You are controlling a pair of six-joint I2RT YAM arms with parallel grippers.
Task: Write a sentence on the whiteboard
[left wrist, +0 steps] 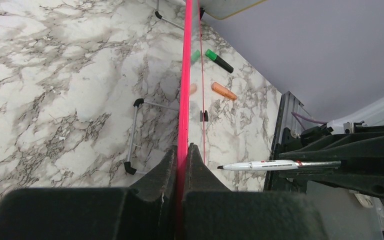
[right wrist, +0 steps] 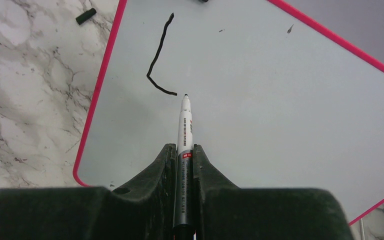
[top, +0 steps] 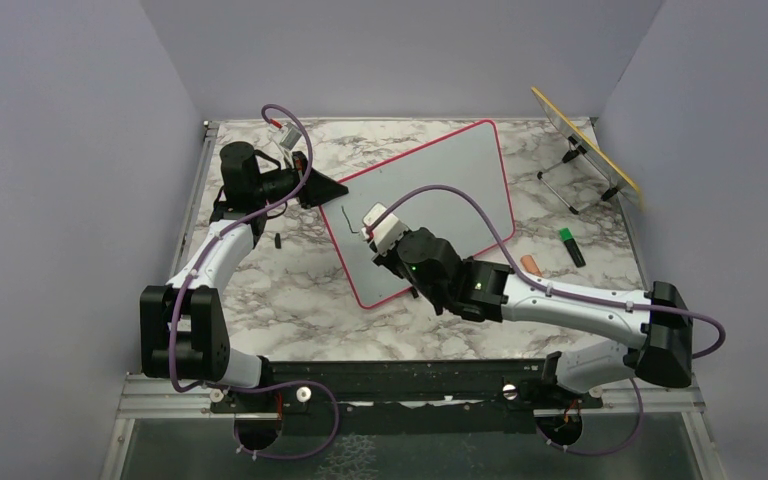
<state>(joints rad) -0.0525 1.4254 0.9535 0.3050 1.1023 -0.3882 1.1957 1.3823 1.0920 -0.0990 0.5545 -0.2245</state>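
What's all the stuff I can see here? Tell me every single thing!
whiteboard: one, white with pink-red frame, middle of table
black line: one, black, on whiteboard near marker tip
marker: one, white-grey, in right gripper
green pen: one, green-black, right of whiteboard
orange piece: one, orange, beside green pen
small black piece: one, black, left of whiteboard
panel: one, yellow-edged, on wire stand, far right
table: one, marbled white-grey
left gripper: one, black, shut on whiteboard's edge
right gripper: one, black, shut on marker
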